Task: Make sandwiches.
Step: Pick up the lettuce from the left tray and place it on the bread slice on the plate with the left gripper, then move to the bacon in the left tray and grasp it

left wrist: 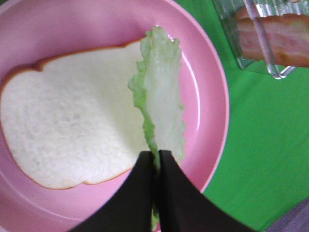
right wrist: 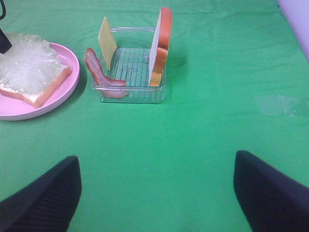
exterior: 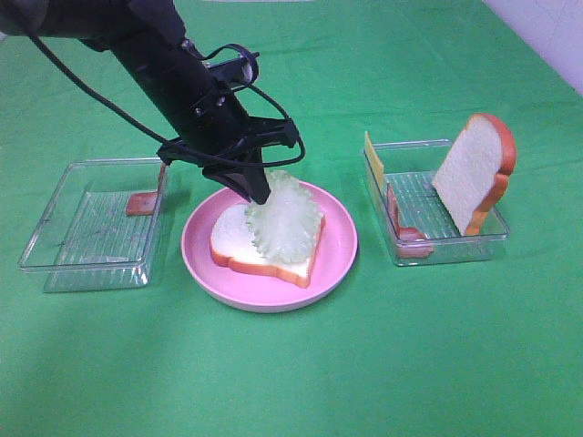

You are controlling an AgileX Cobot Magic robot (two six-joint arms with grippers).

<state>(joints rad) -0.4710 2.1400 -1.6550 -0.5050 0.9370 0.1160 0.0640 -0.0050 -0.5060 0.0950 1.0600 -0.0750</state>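
Note:
A white bread slice (exterior: 239, 244) with an orange-brown crust lies flat on the round pink plate (exterior: 339, 244). My left gripper (exterior: 259, 192) is shut on the edge of a pale green lettuce leaf (exterior: 286, 218), which hangs down onto the bread. In the left wrist view the dark fingertips (left wrist: 145, 166) pinch the lettuce (left wrist: 161, 104) above the bread (left wrist: 67, 125). My right gripper (right wrist: 157, 193) stands open and empty over bare green cloth, well short of the plate (right wrist: 50, 104); it is out of the exterior high view.
A clear tray (exterior: 451, 246) right of the plate holds an upright bread slice (exterior: 474, 173), a yellow cheese square (exterior: 372, 153) and a bacon strip (exterior: 403, 228). Another clear tray (exterior: 86, 228) on the left holds one bacon strip (exterior: 146, 200). Green cloth covers the table.

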